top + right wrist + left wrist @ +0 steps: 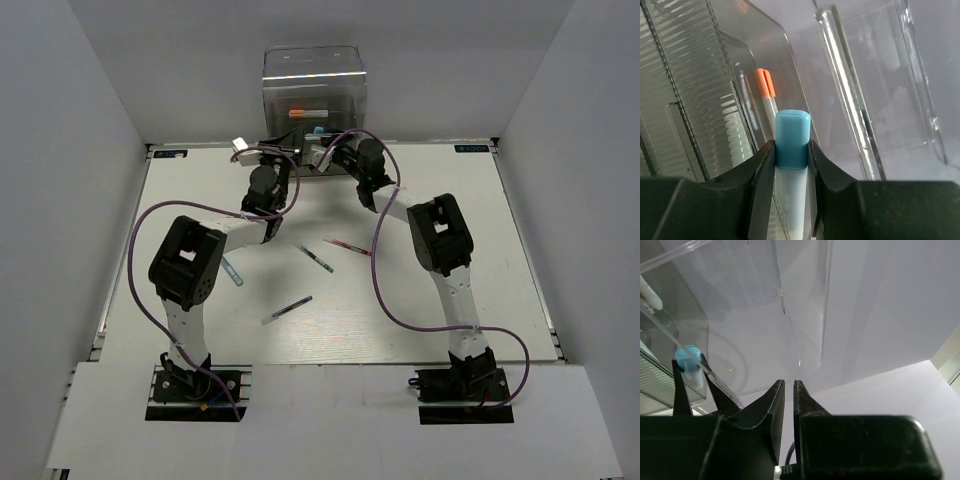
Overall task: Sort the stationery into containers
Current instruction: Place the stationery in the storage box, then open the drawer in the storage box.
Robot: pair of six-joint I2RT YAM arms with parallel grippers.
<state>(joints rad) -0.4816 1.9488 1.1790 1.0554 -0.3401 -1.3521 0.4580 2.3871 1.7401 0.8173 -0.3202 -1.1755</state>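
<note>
Both arms reach to the far table edge, noses up against the clear drawer box (315, 85).

Pinched in the right gripper (791, 152): a pale marker (792, 132) with a light-blue cap. Fingers clamp tight on either side of the cap's lower half. Pokes out past the fingertips, cap end first, towards the box's clear walls. Just beyond it, behind a clear wall, lies an orange-capped marker (765, 90) (which drawer, cannot tell).

Nothing in the left gripper (789, 387), its jaws drawn in to a thin slit close by the box's clear side. Same blue cap shows at the left of that wrist view.

On the table (500, 260), well apart from both grippers: a red pen (345, 245), a dark pen (315, 258), a grey pen (287, 308), and a light-blue marker (232, 272) beside the left arm.
</note>
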